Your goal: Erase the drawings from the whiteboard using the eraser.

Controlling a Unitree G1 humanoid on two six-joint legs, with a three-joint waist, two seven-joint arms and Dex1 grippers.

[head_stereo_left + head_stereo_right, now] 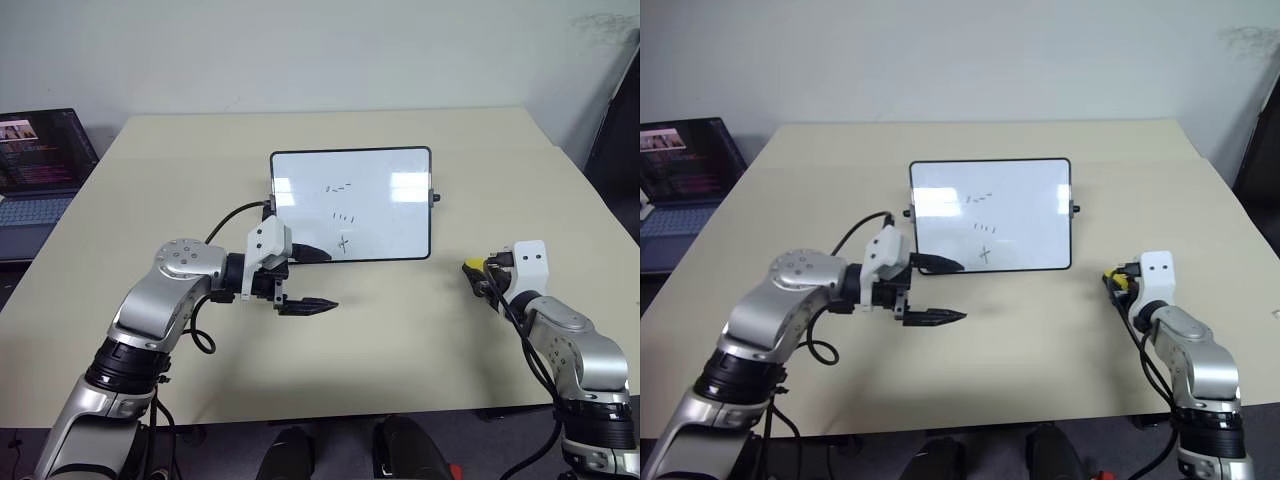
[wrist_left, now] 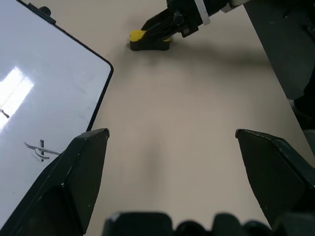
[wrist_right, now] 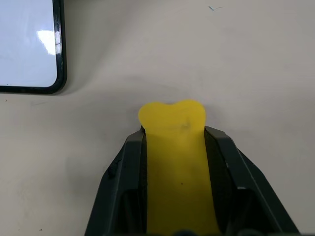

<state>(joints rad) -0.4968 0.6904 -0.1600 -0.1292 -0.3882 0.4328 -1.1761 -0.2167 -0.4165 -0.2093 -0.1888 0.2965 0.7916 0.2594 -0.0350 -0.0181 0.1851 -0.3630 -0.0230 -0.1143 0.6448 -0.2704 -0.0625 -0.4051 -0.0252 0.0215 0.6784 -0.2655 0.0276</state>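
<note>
The eraser (image 3: 173, 147) lies just right of the whiteboard, clamped in the right claw (image 1: 478, 274). The drawings (image 1: 342, 215) remain on the whiteboard (image 1: 390, 225) mid-desk; wiping hasn't begun. The left claw (image 2: 167, 172) hovers spread apart at the whiteboard's near left corner.

Even, bright overhead lighting; two glare patches on the whiteboard (image 1: 351, 205); soft shadows on the tabletop (image 1: 400, 340); focus sharp.

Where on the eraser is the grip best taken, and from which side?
Across its long yellow sides, coming along its length from the robot's end. The eraser is narrow and oblong, lying flat on the table; the right gripper already has a finger on each long side.
</note>
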